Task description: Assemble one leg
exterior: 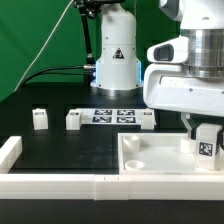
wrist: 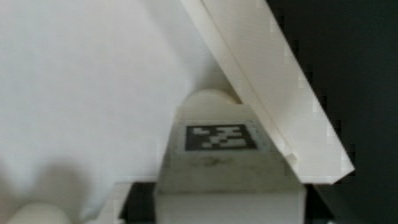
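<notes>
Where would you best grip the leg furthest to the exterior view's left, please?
Probably across the leftmost leg on its two flat sides, coming straight down from above: it stands apart on the table, with room either side. The tool now holds another leg.
</notes>
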{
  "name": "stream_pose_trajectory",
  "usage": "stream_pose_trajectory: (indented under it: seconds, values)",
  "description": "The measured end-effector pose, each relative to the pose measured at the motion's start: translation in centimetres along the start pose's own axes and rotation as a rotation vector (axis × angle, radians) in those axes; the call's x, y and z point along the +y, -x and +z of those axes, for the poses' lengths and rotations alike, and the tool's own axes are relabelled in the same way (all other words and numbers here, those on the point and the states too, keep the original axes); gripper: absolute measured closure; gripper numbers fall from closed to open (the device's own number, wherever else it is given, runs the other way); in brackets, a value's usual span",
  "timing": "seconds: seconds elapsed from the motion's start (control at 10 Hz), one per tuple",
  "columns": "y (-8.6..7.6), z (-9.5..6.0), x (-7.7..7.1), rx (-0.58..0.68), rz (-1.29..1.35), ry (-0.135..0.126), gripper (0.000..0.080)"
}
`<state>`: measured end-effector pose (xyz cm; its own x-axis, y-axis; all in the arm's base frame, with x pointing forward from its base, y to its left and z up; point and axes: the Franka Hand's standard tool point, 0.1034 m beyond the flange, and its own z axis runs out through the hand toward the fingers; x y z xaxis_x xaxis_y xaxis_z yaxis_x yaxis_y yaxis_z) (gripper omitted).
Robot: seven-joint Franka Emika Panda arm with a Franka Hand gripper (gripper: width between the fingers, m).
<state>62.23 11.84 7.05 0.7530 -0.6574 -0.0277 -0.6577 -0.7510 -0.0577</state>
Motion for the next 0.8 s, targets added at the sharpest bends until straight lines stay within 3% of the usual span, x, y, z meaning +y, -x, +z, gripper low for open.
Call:
stream_pose_trajectory:
  seconds: [0.5,0.8]
  values:
    - [-0.08,0.02,0.04,-0.02,0.399,-0.012,0.0509]
    - [0.28,0.05,-0.25,-0.021,0.308,-0.014,0.0189]
